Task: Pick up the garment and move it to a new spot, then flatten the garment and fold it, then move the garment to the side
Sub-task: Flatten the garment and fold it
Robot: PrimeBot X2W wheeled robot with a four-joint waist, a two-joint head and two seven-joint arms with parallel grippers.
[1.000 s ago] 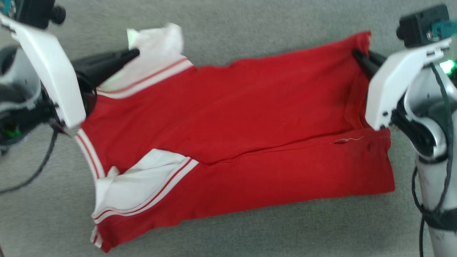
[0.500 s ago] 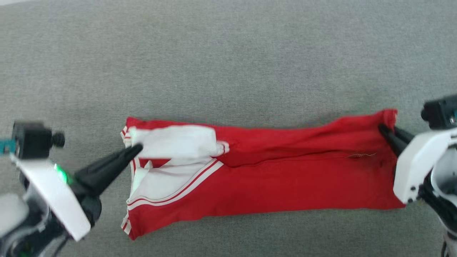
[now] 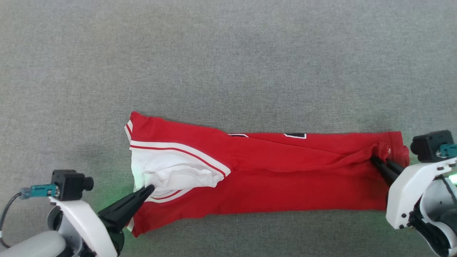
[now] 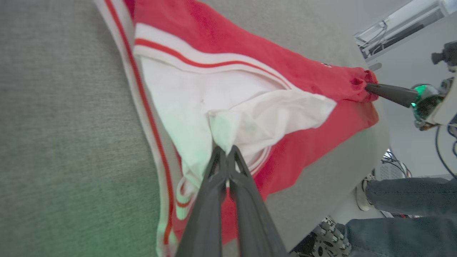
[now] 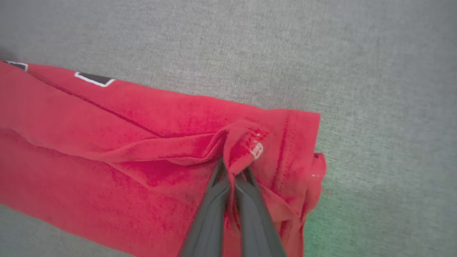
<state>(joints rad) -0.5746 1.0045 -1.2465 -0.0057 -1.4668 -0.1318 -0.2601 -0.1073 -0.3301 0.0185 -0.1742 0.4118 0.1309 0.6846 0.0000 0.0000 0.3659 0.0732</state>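
**Inspector:** Count of items?

**Assistant:** One shirt (image 3: 271, 178), two claws, one grey desk (image 3: 228, 64).

**Inspector:** Claw states?

**Assistant:** The left claw (image 3: 149, 188) is clenched on a fold of the white sleeve (image 3: 171, 175) at its tips. The right claw (image 3: 374, 160) is clenched on a bunched pinch of red hem.

**Inspector:** Shirt position?

**Assistant:** It lies folded lengthwise on the desk, spanning between the two claws. Two black marks (image 3: 295, 135) show along the edge between both claws.

A grey cloth surface (image 3: 228, 53) is spread across the frame. One garment (image 3: 285, 185) is laid on it, lower centre, folded into a long red band. Its white sleeve (image 3: 171, 167) is turned toward lower left.
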